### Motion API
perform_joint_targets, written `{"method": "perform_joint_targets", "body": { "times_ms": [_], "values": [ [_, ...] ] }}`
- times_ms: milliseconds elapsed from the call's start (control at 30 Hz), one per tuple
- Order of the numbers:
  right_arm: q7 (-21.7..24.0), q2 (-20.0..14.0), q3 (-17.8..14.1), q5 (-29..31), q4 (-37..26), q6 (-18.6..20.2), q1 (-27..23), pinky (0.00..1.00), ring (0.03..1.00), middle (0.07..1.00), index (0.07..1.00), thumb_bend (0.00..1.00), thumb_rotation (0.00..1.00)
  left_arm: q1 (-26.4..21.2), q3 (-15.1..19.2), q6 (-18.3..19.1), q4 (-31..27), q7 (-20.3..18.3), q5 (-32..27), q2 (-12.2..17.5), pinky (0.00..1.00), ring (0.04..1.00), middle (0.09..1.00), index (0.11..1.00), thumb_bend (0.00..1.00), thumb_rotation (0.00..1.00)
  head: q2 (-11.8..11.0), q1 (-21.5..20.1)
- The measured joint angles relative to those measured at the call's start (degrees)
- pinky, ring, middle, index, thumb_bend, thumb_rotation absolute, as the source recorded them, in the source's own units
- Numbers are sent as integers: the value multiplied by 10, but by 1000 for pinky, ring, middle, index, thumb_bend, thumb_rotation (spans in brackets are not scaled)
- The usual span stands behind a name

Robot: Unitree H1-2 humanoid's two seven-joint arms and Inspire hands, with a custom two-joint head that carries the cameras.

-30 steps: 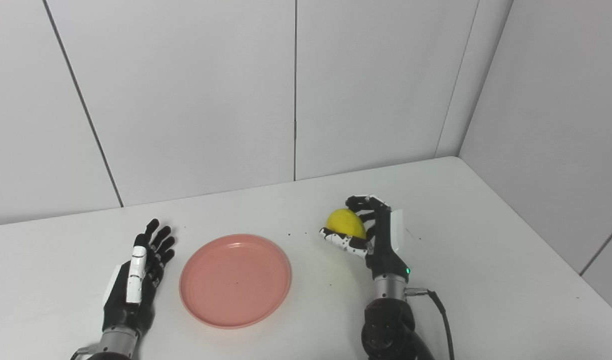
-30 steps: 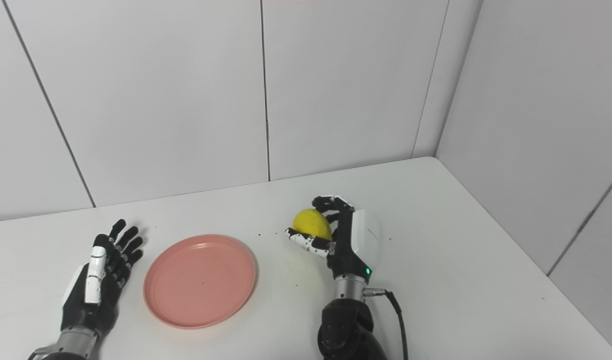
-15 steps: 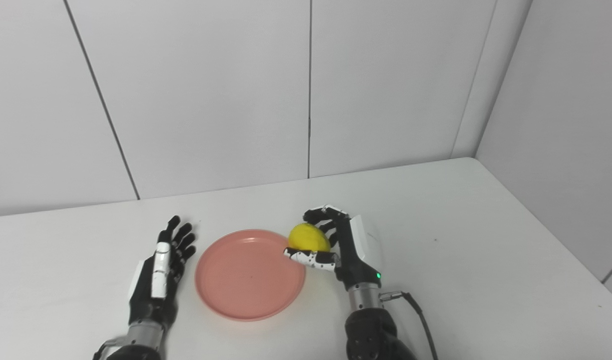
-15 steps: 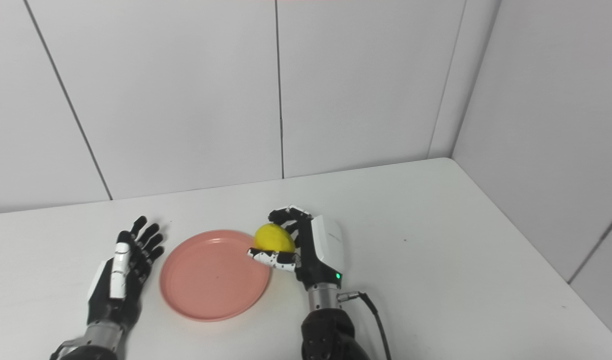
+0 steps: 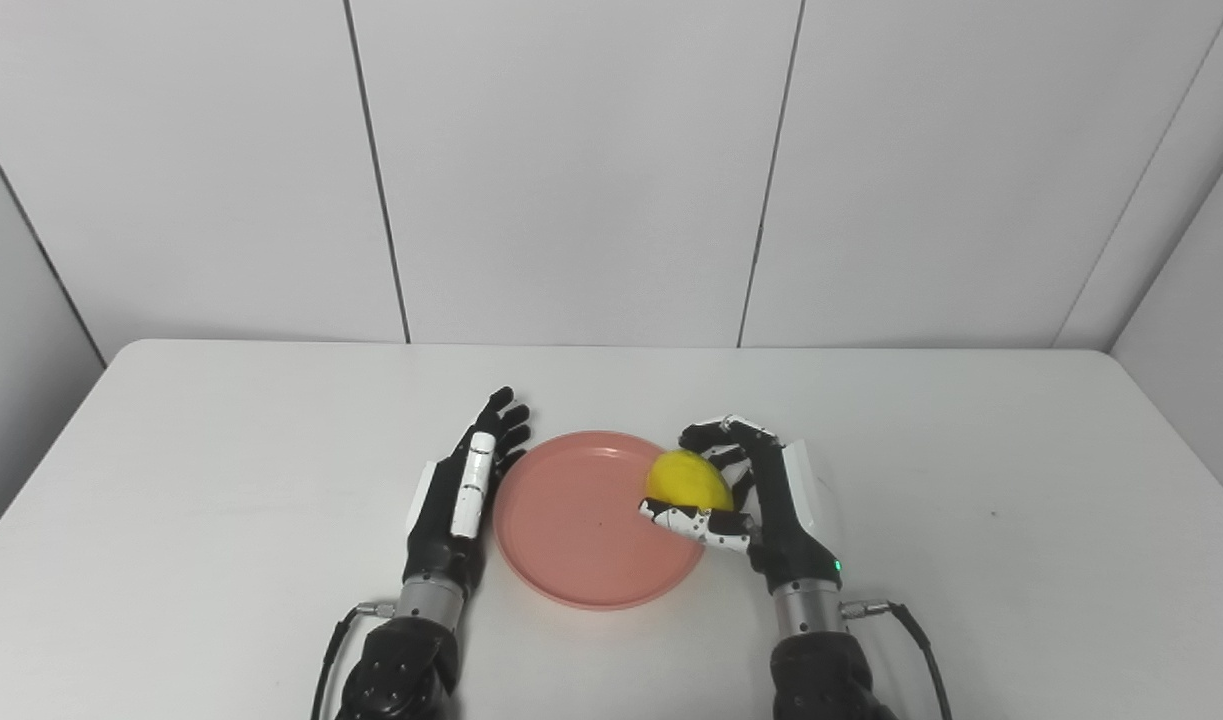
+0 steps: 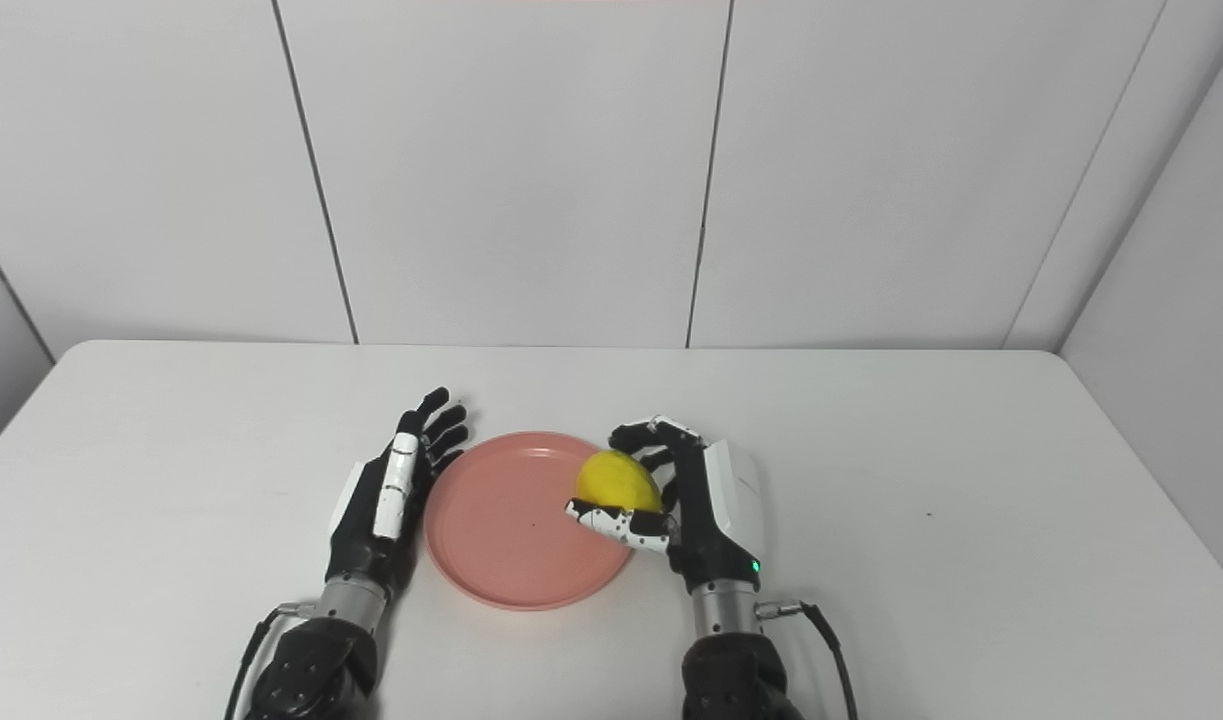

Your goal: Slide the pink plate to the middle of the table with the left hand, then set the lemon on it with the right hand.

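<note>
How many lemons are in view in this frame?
1. The lemon is held in the right hand over the right part of the pink plate. No others are visible on the table.

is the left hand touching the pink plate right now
Cannot tell. In both eye views the left hand sits right beside the pink plate rim, with neither contact nor gap plainly shown.

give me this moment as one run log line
phase: placing | right hand: shut on lemon, over right part of pink plate | left hand: open, beside plate's left rim | lemon: not released
</note>
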Motion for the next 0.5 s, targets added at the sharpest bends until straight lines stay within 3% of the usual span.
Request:
{"method": "perform_joint_targets", "body": {
  "times_ms": [500],
  "values": [
    [17,-4,9,-21,0,-1,-20,171,415,496,480,515,0,0,-6,0,0,2,8,0,893,916,920,931,546,1000,2,11]
  ]
}}
